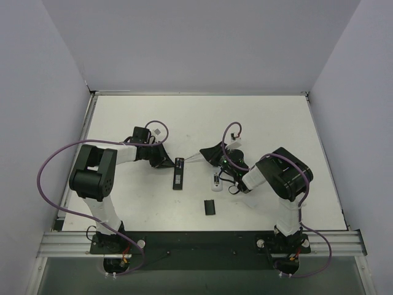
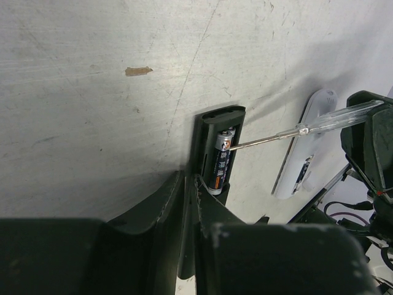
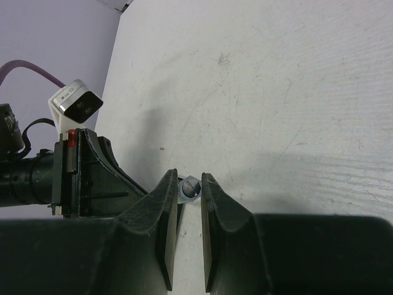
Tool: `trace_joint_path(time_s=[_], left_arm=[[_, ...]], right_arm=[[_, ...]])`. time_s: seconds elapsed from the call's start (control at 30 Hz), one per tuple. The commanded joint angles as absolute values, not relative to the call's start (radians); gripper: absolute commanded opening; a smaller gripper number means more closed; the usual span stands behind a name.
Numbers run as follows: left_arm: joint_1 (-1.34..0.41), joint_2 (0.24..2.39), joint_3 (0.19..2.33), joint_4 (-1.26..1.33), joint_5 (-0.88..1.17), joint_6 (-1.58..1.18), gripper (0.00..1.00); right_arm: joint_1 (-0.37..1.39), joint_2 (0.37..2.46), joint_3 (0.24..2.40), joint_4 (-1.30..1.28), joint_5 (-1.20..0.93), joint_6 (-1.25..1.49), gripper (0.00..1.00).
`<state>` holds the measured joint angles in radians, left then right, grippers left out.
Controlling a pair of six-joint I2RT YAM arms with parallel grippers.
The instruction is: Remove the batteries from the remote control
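While left gripper (image 2: 188,184) holds remote (image 2: 210,123), right gripper (image 3: 189,195) screwdriver (image 2: 334,117) | batteries (image 2: 220,167): print illegible

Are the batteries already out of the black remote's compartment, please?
No, a battery still sits in the black remote's open compartment, with the screwdriver tip touching its end.

I am making out no readable word or number in any view. In the centre of the left wrist frame, the batteries (image 2: 220,169) lying in the black remote (image 2: 218,117) are showing pale print on dark wrappers, too blurred to read. The white remote (image 2: 310,150) at right is showing only illegible marks.
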<state>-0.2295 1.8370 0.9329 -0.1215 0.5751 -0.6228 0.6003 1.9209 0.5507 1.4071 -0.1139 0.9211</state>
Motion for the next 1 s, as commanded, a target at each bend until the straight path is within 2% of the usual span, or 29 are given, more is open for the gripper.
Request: trace_joint_path(time_s=[0.0,0.27,0.57,0.97], left_arm=[[-0.247,1.85,0.951,-0.133,0.569,-0.603,0.2],[-0.232,1.815,0.953,-0.147,0.568,-0.624,0.21],[-0.137,1.775,1.003,-0.239,0.537,-0.594,0.21],[-0.135,1.83,1.006,-0.267,0.546,-0.557,0.21]], right_arm=[[0.597,1.94,0.528,1.578,-0.137,0.884,0.0],[0.597,1.914,0.538,1.565,-0.153,0.878,0.0],[0.609,1.868,0.56,1.488,-0.155,0.845,0.0],[0.641,1.819,0.601,1.378,-0.141,0.785,0.0]])
